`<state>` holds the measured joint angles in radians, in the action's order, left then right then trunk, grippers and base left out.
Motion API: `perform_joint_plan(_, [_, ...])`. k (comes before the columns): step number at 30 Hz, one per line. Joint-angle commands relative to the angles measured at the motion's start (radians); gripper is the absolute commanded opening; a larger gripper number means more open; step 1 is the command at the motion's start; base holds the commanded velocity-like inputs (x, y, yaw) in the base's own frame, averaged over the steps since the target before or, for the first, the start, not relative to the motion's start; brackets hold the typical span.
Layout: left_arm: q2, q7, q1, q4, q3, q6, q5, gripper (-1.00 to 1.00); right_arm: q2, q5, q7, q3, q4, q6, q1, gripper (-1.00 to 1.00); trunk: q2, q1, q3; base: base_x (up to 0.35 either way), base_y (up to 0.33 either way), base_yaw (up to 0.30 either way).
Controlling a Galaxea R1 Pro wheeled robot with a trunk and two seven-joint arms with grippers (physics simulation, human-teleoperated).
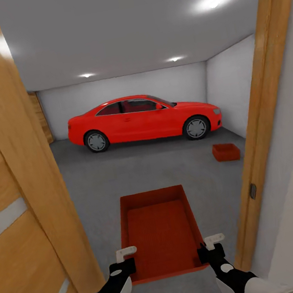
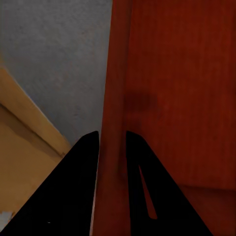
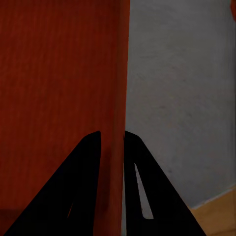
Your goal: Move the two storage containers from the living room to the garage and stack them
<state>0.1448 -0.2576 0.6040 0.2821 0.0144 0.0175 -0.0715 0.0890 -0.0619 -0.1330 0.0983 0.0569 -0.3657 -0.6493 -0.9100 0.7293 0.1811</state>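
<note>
Doorway frames the garage. Left gripper clamps the carried bin's left wall, right gripper its right wall, long axis pointing ahead. The second bin sits on the floor ahead and well to the right, nearer the right arm, before the car. Wrist views show each wall pinched between fingers; the head view alone shows the target.

Both arms reach forward, low. Left gripper and right gripper each pinch a side wall of the held container, fingers straddling the wall, wrists level.
</note>
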Motion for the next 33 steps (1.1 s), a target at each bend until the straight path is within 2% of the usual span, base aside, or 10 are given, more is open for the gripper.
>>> perform_joint_plan(1, [-0.005, -0.02, 0.0, 0.005, -0.005, -0.028, 0.015, -1.0, 0.0, 0.007, -0.012, -0.052, -0.003, -0.003, -0.001, -1.0, -0.001, 0.001, 0.001, 0.246, 0.219, -0.039])
perform_joint_plan(11, [-0.005, -0.02, 0.0, 0.009, -0.004, -0.029, 0.015, -1.0, 0.0, 0.007, -0.013, -0.052, -0.003, -0.003, -0.001, -1.0, -0.001, 0.001, 0.001, 0.171, 0.149, -0.156])
perform_joint_plan(33, [-0.005, -0.02, 0.0, 0.009, -0.005, -0.03, 0.016, -1.0, 0.002, 0.007, -0.013, -0.052, -0.003, -0.001, -0.001, -1.0, -0.001, 0.001, 0.001, 0.003, 0.0, -0.006])
